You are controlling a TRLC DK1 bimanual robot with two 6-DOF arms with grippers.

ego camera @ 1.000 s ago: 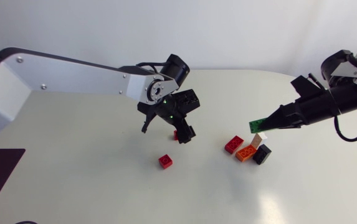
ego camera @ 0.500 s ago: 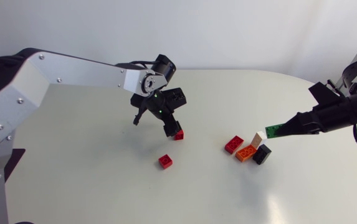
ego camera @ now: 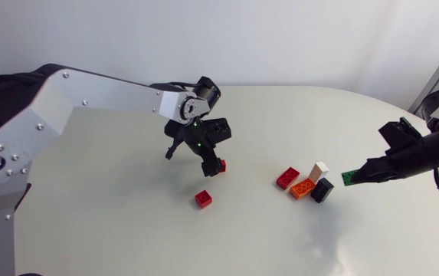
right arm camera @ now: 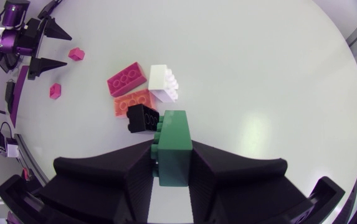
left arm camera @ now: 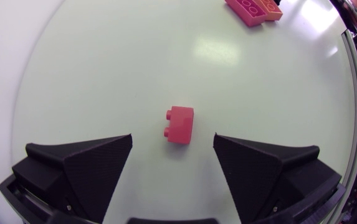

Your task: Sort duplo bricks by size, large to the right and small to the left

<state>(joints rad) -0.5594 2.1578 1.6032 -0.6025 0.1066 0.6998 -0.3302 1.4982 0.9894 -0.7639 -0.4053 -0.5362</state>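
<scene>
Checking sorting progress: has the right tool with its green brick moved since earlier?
Yes. The right tool carried the green brick rightward, away from the white brick.

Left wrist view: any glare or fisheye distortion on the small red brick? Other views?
Left wrist view: fisheye bends the white table edge; a pale glare patch lies ahead of the small red plastic brick, not on it; brick sharp. Head view: faint sheen on the table's near side, soft shadows only. Right wrist view: glare patch beside the green plastic brick, itself clear.
</scene>
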